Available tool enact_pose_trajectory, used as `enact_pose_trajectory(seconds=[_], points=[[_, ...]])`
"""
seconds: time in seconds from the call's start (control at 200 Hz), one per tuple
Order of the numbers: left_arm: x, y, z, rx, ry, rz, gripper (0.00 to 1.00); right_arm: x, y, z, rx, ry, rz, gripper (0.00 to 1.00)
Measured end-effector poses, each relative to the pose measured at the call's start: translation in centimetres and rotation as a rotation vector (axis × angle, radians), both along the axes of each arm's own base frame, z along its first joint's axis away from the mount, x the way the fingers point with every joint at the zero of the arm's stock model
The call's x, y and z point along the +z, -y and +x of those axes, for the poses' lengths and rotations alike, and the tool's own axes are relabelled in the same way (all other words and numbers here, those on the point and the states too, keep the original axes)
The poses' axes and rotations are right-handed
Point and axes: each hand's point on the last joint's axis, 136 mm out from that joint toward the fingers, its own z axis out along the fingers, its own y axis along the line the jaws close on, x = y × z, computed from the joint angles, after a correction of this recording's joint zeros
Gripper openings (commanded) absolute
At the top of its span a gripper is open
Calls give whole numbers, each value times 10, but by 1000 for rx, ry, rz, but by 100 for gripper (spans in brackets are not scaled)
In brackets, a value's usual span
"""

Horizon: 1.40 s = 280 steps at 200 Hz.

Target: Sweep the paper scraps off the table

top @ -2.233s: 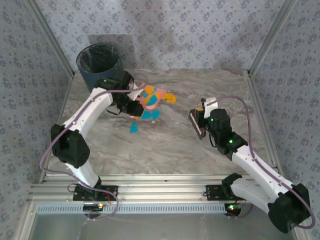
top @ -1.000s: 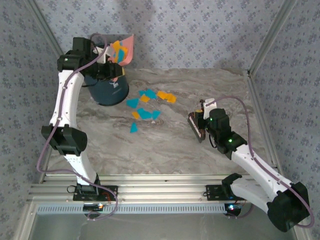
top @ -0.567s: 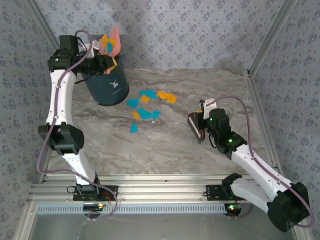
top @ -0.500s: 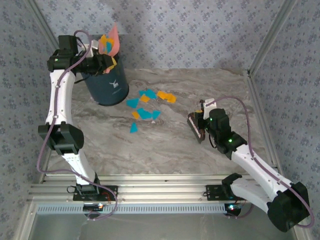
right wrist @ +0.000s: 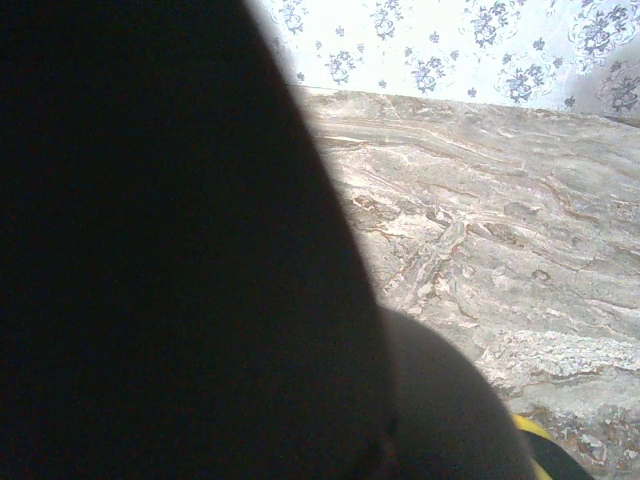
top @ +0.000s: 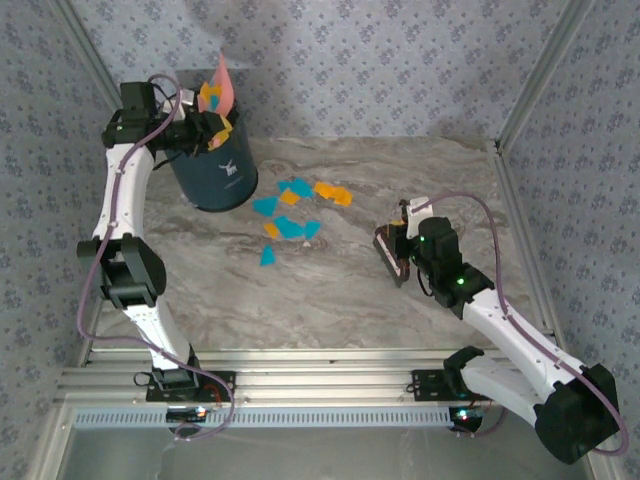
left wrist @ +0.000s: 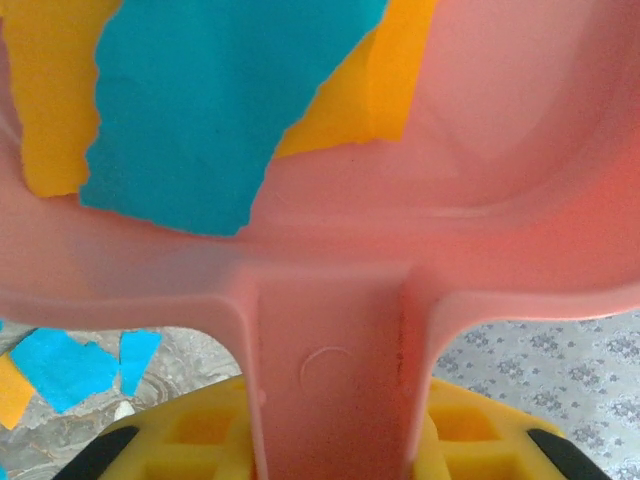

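Observation:
My left gripper (top: 200, 130) is raised over the bin and shut on the handle of the pink dustpan (top: 224, 82), which is tipped steeply on edge. In the left wrist view the dustpan (left wrist: 480, 200) holds a large teal scrap (left wrist: 200, 100) and orange scraps (left wrist: 50, 110), and its handle sits between my yellow fingers (left wrist: 200, 440). Several orange and teal paper scraps (top: 290, 213) lie on the marble table (top: 330, 300) right of the bin. My right gripper (top: 408, 236) is shut on a dark brush (top: 391, 254) held up off the table at mid-right, which blacks out most of the right wrist view (right wrist: 170, 260).
A dark blue bin (top: 212, 172) with a black liner stands at the table's back-left corner under the dustpan. Aluminium rails (top: 300, 380) run along the near edge, and wallpapered walls close in the sides. Bare marble (right wrist: 500, 230) lies beyond the brush.
My left arm lifted the loaded dustpan off the table, carried it above the bin and has tipped it steeper. The right arm and brush have stayed put.

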Motion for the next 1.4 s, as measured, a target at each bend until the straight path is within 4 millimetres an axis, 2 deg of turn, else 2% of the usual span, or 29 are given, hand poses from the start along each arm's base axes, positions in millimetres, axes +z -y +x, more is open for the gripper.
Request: enact_pose_trajectory(seconds=[0.655, 1.064, 1.399], points=[[12, -3, 14, 67, 19, -156, 0, -1, 0, 0, -2, -5, 5, 0], [-4, -10, 29, 142, -63, -295, 0, -1, 0, 0, -3, -7, 7, 0], [6, -10, 28, 166, -66, -381, 0, -1, 0, 0, -4, -7, 7, 0]])
